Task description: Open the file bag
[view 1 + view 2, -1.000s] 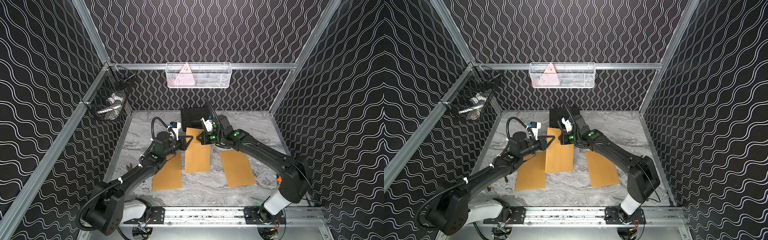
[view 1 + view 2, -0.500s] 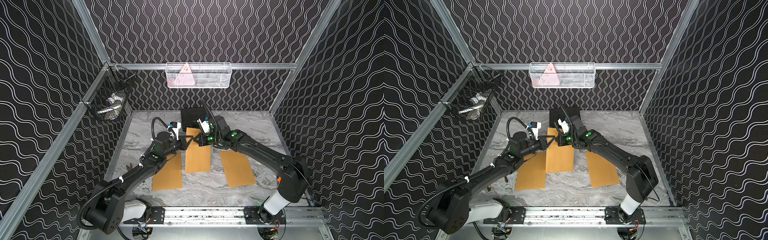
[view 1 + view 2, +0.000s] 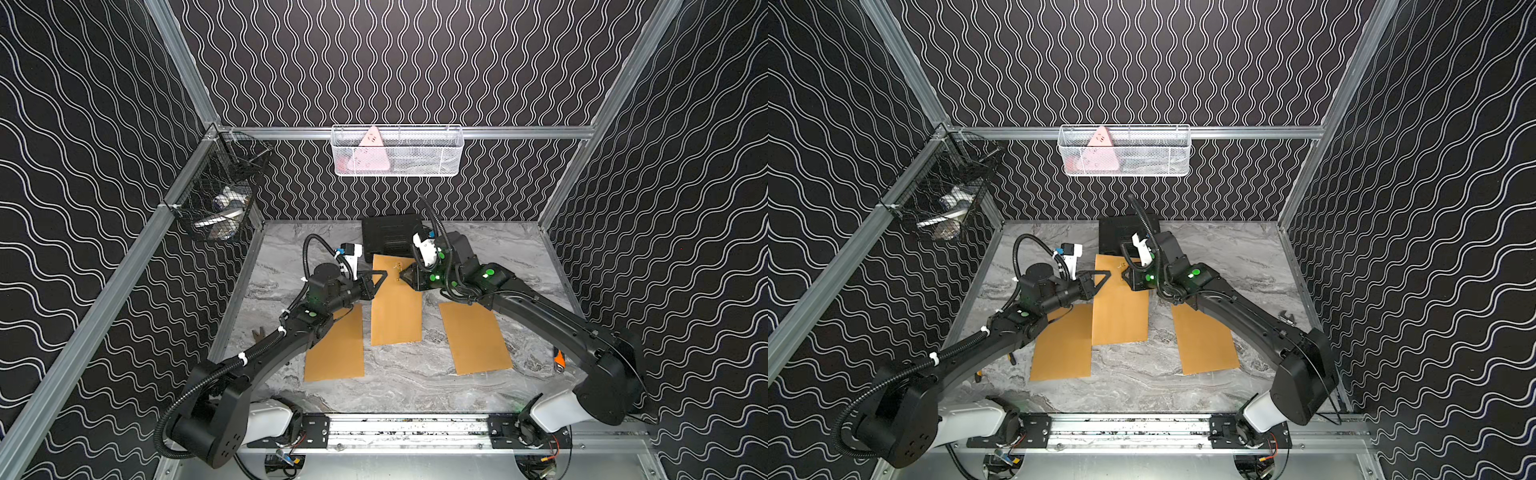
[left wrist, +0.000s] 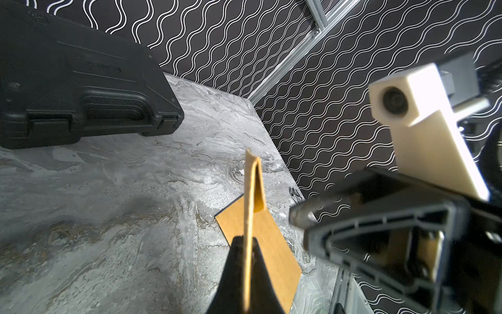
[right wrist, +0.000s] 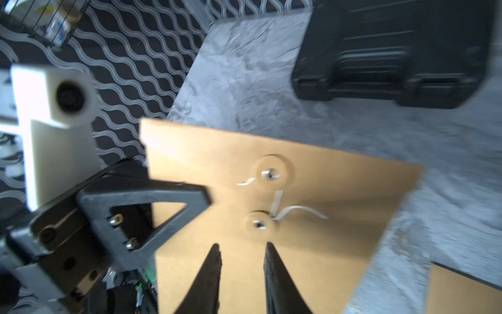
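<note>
File bag [image 3: 395, 305], the middle of three tan envelopes, is held lengthwise in the air above the marble worktop [image 3: 415, 386]. Its clasp end points toward the back wall and comes close to a black case [image 3: 388, 239]. The front of the worktop is bare and leaves room to draw the bag nearer. Two more envelopes flank it. The left envelope [image 3: 336, 349] lies below and beside it, partly under the left arm, and the right envelope [image 3: 476, 338] sits apart across a strip of marble.

Left fingers [image 3: 383, 275] are clamped on the bag's left edge near the clasp end. The left wrist view shows that edge pinched between them and raised off the marble. This looks like a steadying hold, keeping the bag from moving while the other arm works. Right fingers [image 3: 405, 275] are parted with nothing between them, poised over the bag just short of the lower button [image 5: 258, 223]. The tips of the two arms are near each other, so side room is tight.

The string [image 5: 298, 210] still runs between the lower and upper buttons, with a loose end trailing. I judge the tie not yet undone and unwinding the string next.
</note>
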Motion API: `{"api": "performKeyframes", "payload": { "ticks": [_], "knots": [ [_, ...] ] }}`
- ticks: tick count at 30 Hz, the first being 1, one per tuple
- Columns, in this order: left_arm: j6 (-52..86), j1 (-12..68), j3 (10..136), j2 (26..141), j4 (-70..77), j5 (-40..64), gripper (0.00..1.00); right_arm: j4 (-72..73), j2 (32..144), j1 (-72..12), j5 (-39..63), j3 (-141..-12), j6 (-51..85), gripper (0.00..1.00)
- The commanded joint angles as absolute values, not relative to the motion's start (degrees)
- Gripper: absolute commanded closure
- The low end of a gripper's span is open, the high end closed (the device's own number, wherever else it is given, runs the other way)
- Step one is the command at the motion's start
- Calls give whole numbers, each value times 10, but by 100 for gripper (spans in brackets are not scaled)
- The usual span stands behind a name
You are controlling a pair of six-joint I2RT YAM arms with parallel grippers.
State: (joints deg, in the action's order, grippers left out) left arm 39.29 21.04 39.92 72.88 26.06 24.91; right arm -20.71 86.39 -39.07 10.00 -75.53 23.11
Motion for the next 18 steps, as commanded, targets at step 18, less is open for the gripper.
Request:
{"api": "performKeyframes", "payload": {
  "ticks": [18],
  "knots": [
    [397,210,398,718,287,263,100,-185,910,-331,206,-769,238,58]
  ]
}}
